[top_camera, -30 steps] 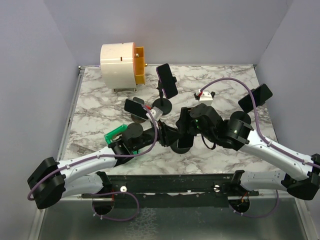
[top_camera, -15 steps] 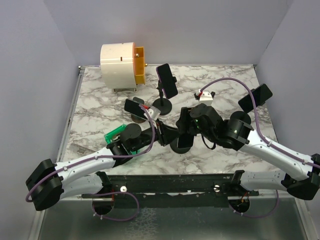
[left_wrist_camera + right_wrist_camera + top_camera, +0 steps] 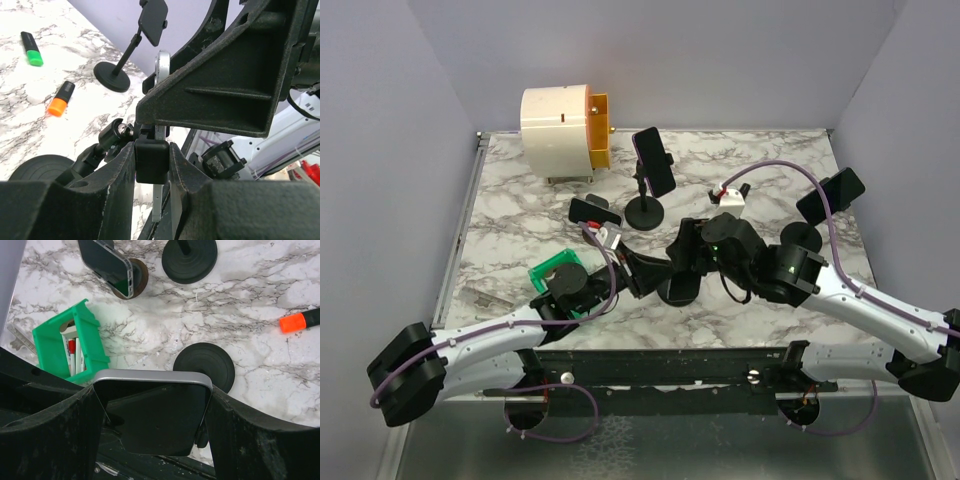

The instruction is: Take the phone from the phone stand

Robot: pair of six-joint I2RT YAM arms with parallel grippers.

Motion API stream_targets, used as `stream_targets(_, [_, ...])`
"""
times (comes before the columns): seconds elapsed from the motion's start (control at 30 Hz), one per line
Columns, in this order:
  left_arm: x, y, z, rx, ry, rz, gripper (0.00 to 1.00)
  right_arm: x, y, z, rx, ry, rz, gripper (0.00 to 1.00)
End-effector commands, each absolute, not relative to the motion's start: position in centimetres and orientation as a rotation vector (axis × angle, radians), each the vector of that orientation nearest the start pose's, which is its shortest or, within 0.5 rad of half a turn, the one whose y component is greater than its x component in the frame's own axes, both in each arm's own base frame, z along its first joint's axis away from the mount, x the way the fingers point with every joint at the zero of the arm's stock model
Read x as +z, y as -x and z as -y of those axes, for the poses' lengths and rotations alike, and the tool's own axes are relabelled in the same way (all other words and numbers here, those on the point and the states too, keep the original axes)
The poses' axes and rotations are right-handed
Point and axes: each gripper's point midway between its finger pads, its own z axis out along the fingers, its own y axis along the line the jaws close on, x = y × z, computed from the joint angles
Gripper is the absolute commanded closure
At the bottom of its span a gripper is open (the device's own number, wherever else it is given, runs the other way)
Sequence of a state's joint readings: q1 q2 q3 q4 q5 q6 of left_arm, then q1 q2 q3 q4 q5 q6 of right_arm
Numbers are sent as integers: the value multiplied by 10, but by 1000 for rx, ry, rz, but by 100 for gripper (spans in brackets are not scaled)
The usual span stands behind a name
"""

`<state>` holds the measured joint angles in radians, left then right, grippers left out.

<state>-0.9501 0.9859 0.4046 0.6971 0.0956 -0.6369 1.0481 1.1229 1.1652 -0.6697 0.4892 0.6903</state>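
1. The table (image 3: 520,200) has a white marble top with grey veins, and pale violet walls (image 3: 720,60) close it on three sides.
2. The phone (image 3: 152,410) is over the near middle of the table. It is high above the round black base of the phone stand (image 3: 204,367), and its silver edge is turned up to the right wrist camera.
3. The right gripper (image 3: 152,405) pinches the phone across its width, one finger flat against each side.
4. The left gripper (image 3: 151,155) is pressed together on a small black block. This block seems to be the holder at the top of the phone stand, but the view is too close to be sure.
5. In the left wrist view the phone shows edge-on as a thin silver strip just behind this block. I cannot tell if it sits in the holder or is free of it.
6. A green bin (image 3: 55,340) with pens stands left of the base, and an orange marker (image 3: 299,320) lies to its right.
7. A second stand (image 3: 645,212) with its own phone is farther back, and a white and orange drum (image 3: 565,125) is near the far left corner.
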Motion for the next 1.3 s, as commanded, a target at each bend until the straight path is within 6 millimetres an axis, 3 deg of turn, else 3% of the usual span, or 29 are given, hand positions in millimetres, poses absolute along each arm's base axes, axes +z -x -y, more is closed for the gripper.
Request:
stream_targets(0.0, [214,-186,311,-1363,-206,-1642,100,224,-209,-212,283,114,-2219,100])
stream_targets(0.47, [209,-193,306,-1540,-28,-1599,100,221,-204,-200,311,40,-2199,100])
stream_targets(1.27, [194,-204,320,-1569,-23,-1640,100,248,-185,-238,706,47,-2139,100])
